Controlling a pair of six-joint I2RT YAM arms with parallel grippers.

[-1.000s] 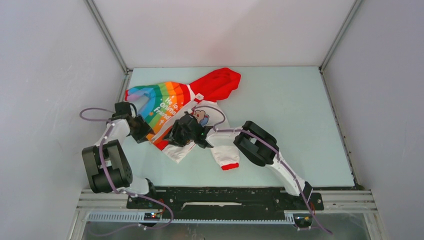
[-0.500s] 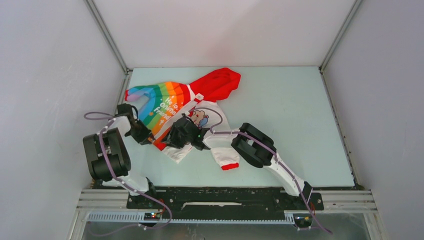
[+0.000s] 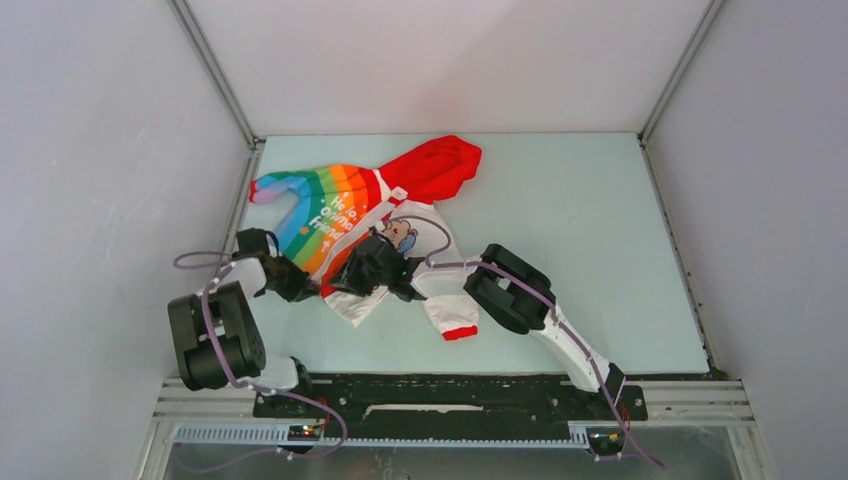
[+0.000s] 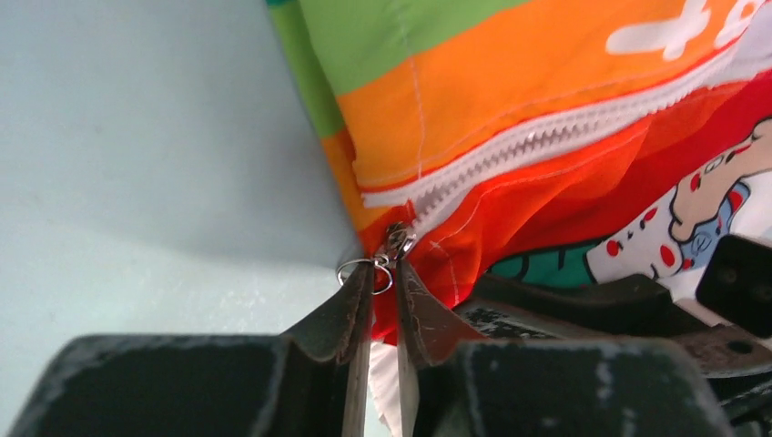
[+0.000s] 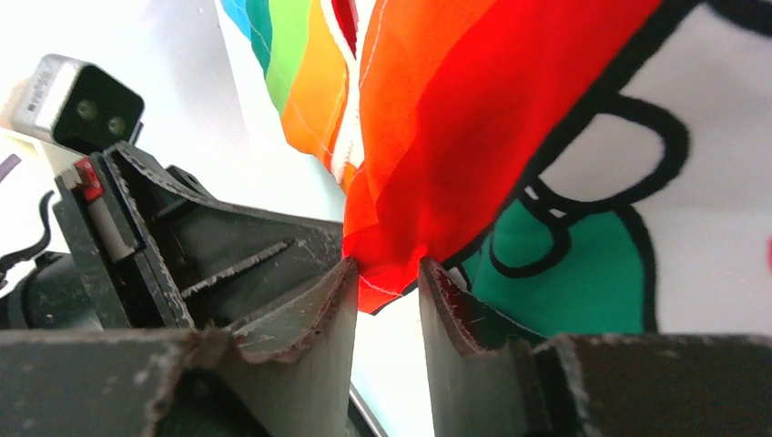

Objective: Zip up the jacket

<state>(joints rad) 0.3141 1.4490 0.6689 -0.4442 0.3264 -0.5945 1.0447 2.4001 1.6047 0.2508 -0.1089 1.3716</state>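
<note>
The jacket [image 3: 335,210] lies flat at the table's left, red hood [image 3: 437,165] toward the back, rainbow half on the left, white cartoon half [image 3: 420,245] on the right. In the left wrist view the white zipper [image 4: 537,137] runs down to its slider [image 4: 398,241] at the bottom hem, with a wire pull ring [image 4: 357,270]. My left gripper [image 4: 384,273] is closed to a narrow gap on that ring; it also shows from above [image 3: 305,290]. My right gripper [image 5: 387,264] is part open around the red bottom hem [image 5: 401,246] right beside it [image 3: 355,278].
The white sleeve with the red cuff [image 3: 459,331] lies toward the near edge under the right arm [image 3: 510,285]. The left wall's corner post [image 3: 240,180] stands close beside the rainbow sleeve [image 3: 275,188]. The two grippers sit almost against each other at the hem.
My left gripper has moved from beside the rainbow sleeve toward the near right, down to the jacket's bottom hem at the zipper's end. The right gripper has stayed at the hem.
</note>
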